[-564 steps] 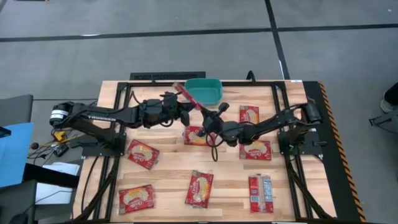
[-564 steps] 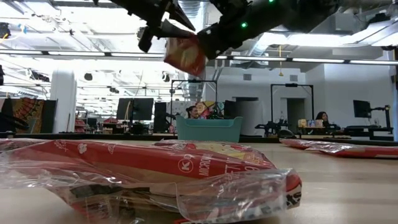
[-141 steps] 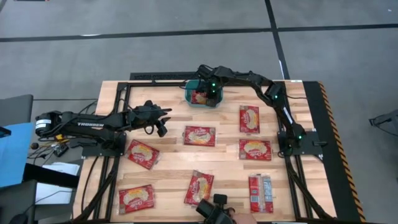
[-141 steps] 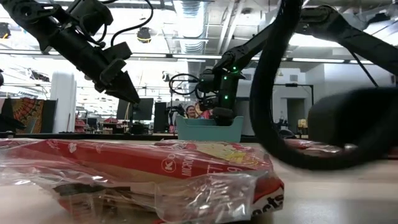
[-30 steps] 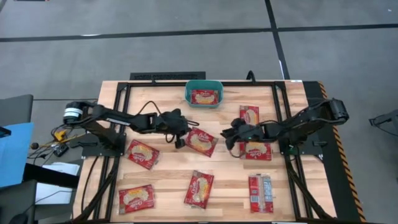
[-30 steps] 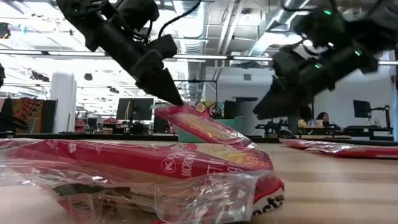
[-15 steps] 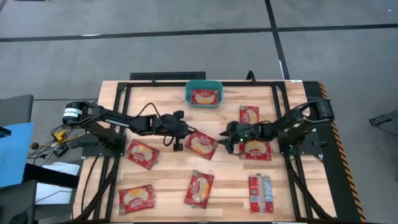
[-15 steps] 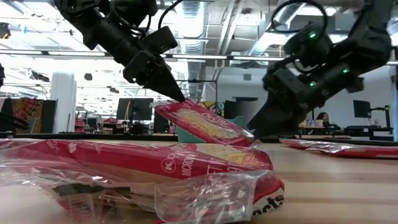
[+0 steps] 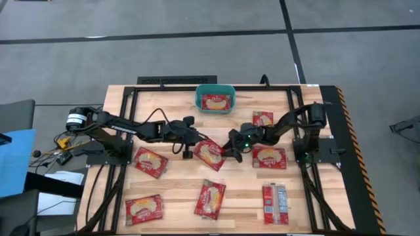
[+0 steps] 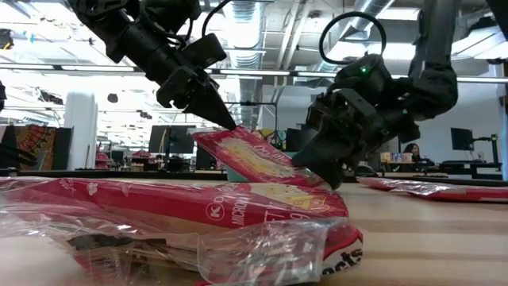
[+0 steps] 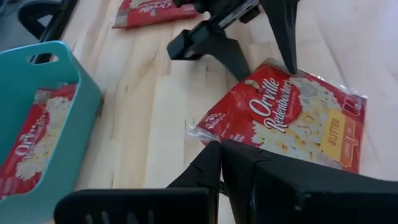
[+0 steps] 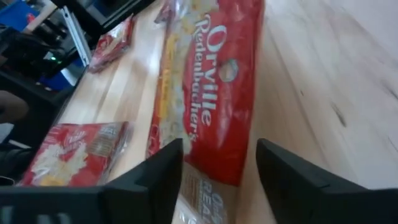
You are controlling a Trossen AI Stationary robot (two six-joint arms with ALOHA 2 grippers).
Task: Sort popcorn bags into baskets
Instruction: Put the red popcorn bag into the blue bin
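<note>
A red popcorn bag [image 9: 210, 153] hangs tilted at the table's middle, with my left gripper [image 9: 194, 147] shut on its left end. My right gripper [image 9: 230, 149] is open at the bag's low right end. In the right wrist view that end [image 12: 211, 177] reaches between its two fingers [image 12: 163, 171]. The teal basket [image 9: 199, 99] stands at the far edge with one bag [image 9: 214, 101] lying in it. Several more bags lie flat on the table. My left gripper pinches the bag's clear sealed edge [image 11: 208, 134] at its left end between its two fingers. It comes from the table's left, slanting down. That end is lifted, and the bag [image 10: 254, 155] slopes down toward the right. My right gripper: I cannot tell whether its fingers touch the bag.
Loose bags lie at the right [image 9: 262, 118] [image 9: 269, 157], at the left [image 9: 151, 162] and along the near edge [image 9: 143, 208] [image 9: 210, 198] [image 9: 275, 203]. A black frame [image 9: 131, 98] runs around the wooden top.
My right gripper has moved down and toward the table's near edge, up to the low right end of the held bag, and has tipped further downward. My left gripper has moved down to the bag, whose left end is now lifted.
</note>
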